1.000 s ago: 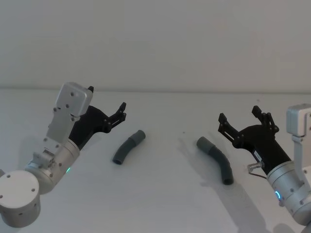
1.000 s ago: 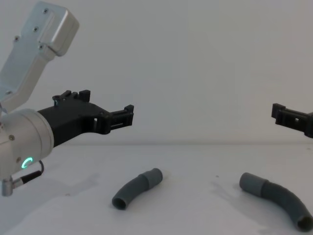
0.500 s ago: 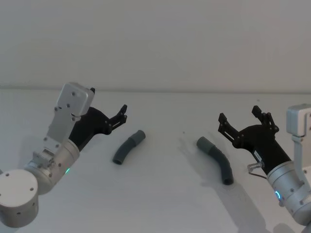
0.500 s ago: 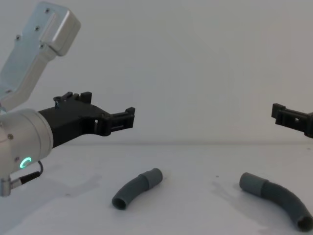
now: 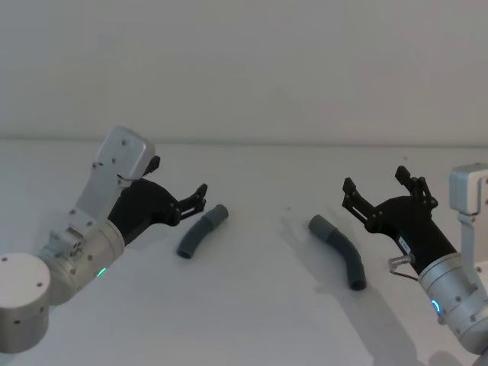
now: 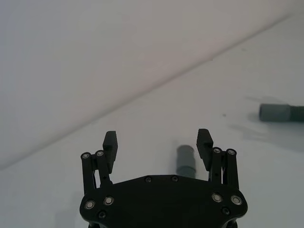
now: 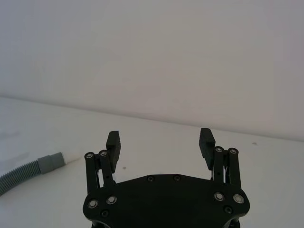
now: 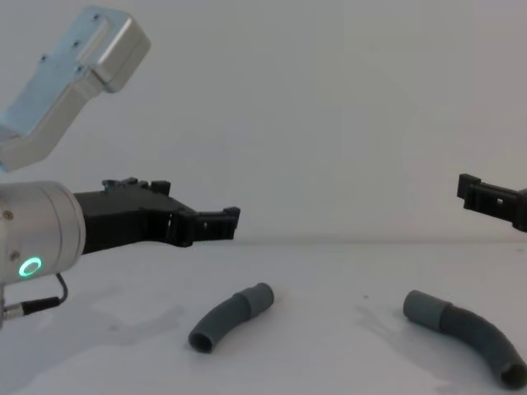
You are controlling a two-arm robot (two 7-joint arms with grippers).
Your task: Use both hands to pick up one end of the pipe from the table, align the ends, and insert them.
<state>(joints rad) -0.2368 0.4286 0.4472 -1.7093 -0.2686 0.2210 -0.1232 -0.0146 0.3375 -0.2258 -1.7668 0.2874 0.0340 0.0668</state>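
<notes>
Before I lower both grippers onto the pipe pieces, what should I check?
1. The left gripper is open: ok, jaws wide apart.
2. The right gripper is open: ok.
3. The short piece lies free on the table: ok, nothing touches it.
4. The long piece lies free: ok.
5. The left gripper is down at the short piece: not ok, above and beside it.
6. The right gripper is at the long piece: not ok, apart from it.

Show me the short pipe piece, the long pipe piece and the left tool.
short pipe piece (image 5: 199, 232): head view, mid-bend.
long pipe piece (image 5: 341, 246): head view, mid-bend.
left tool (image 6: 157, 138): left wrist view, between fingertips.
</notes>
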